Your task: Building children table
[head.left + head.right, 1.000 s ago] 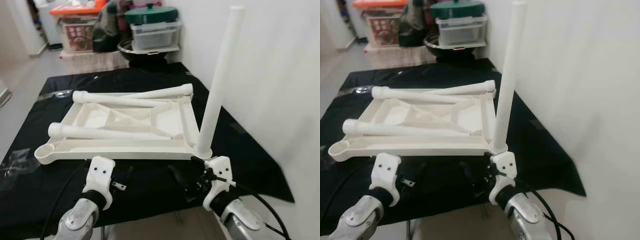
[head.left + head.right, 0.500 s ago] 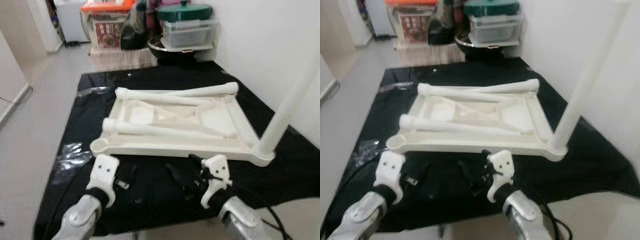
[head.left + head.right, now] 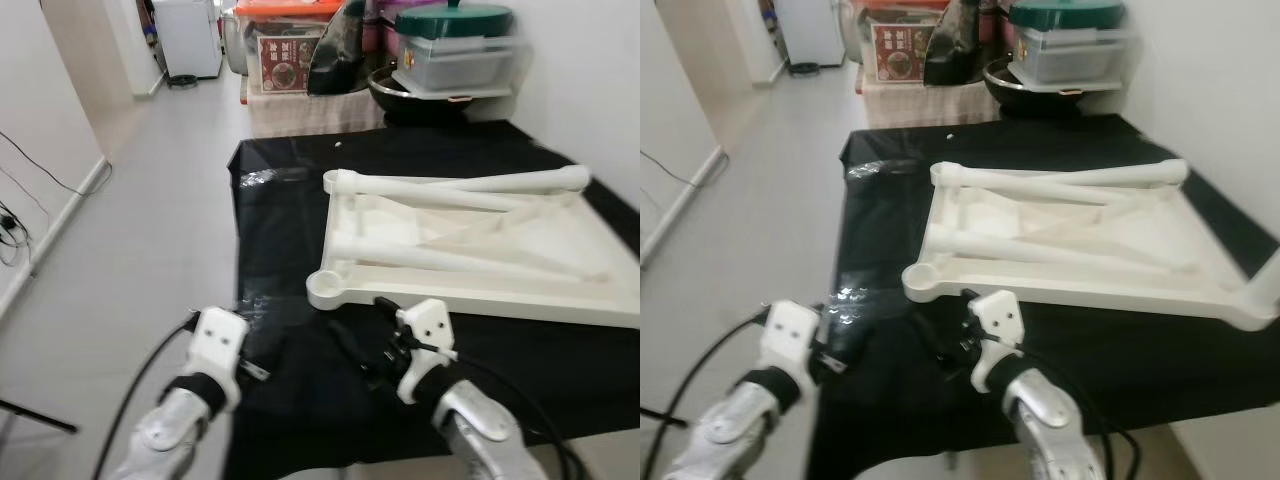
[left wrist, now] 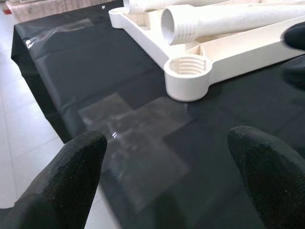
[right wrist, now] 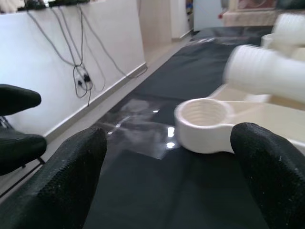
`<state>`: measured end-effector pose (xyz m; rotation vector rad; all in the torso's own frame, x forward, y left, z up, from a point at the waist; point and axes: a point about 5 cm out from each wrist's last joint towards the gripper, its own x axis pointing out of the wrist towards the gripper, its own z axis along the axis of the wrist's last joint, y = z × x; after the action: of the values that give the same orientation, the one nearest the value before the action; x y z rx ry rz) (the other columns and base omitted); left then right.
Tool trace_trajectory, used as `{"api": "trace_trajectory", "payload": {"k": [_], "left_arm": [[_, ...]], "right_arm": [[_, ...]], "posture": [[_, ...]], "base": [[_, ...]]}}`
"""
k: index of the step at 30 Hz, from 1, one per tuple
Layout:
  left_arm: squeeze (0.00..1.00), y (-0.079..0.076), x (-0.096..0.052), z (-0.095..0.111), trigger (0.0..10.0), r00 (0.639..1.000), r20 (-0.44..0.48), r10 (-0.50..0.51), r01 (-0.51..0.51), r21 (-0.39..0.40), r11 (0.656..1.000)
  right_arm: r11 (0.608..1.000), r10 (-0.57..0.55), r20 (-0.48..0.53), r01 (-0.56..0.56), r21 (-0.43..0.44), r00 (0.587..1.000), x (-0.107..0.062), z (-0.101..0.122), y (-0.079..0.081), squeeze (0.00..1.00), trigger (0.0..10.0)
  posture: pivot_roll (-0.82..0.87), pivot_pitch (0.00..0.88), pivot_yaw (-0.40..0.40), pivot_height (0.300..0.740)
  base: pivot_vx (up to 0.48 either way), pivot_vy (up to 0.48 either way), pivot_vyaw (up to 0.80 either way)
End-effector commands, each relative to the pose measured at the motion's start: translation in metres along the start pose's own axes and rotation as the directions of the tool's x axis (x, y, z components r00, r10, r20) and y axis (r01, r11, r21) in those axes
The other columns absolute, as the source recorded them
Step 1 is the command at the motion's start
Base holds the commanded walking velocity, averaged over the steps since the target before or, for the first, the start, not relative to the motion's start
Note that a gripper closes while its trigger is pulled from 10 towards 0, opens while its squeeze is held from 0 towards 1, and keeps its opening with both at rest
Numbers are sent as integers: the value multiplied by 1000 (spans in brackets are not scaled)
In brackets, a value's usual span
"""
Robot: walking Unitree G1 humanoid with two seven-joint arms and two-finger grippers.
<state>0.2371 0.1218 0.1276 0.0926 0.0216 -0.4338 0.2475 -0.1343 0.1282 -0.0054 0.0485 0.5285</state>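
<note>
Since the earlier frames the head camera has swung toward the robot's left: the upright white leg that stood at the tabletop's near right corner has slid out past the frame edge, and pale floor with a corridor now takes up the left side.

From the left eye, the white plastic tabletop (image 3: 480, 250) lies upside down on the worktop (image 3: 290, 200), which is draped in a glossy black cloth. Its underside is a shallow tray crossed by moulded ribs. Three loose tubular legs (image 3: 460, 185) rest across it, smooth and round, with ribbed ends. A round empty socket (image 3: 327, 288) juts from the near left corner. Behind the worktop stand stacked storage tubs (image 3: 455, 50), one with a green lid. The left gripper (image 3: 255, 350) hovers at the worktop's near left edge; the right gripper (image 3: 360, 355) sits just in front of the socket corner, touching nothing.

The right eye shows the same layout, and at the far right edge the base of the upright leg (image 3: 1265, 290) seated in its corner.

Along the left wrist, two matte black fingertips (image 4: 71, 176) stand wide apart with nothing between them, above shiny cloth. Beyond them is the threaded socket (image 4: 188, 76) and the threaded open end of a leg (image 4: 174, 24).

Along the right wrist, textured black fingertips (image 5: 267, 162) are likewise spread and empty, framing the ringed socket (image 5: 205, 121), with a blurred leg end (image 5: 257, 71) above it. A white wall with hanging cables (image 5: 81, 57) lies past the worktop.
</note>
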Motion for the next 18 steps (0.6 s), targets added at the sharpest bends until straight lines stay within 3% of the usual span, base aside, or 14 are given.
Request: {"api": "trace_trajectory", "payload": {"k": [1, 11, 18], "left_arm": [[0, 1, -3, -2, 10000, 1000, -8, -11, 11, -2, 1000], [0, 1, -2, -3, 10000, 1000, -4, -10, 10, -24, 1000], [0, 3, 0, -4, 10000, 1000, -5, -2, 2, -33, 999]], "right_arm": [[1000, -4, 6, 4, -11, 1000, 0, 1, -1, 0, 10000], [1000, -7, 8, 7, -7, 1000, 1, 0, -1, 0, 10000], [1000, -4, 9, 5, -28, 1000, 3, 2, -3, 0, 10000]], "posture": [[-10, 51, -2, 740], [-15, 47, -1, 740], [-14, 38, 0, 740]], "base": [[0, -435, 0], [0, -461, 0], [0, 0, 0]]}}
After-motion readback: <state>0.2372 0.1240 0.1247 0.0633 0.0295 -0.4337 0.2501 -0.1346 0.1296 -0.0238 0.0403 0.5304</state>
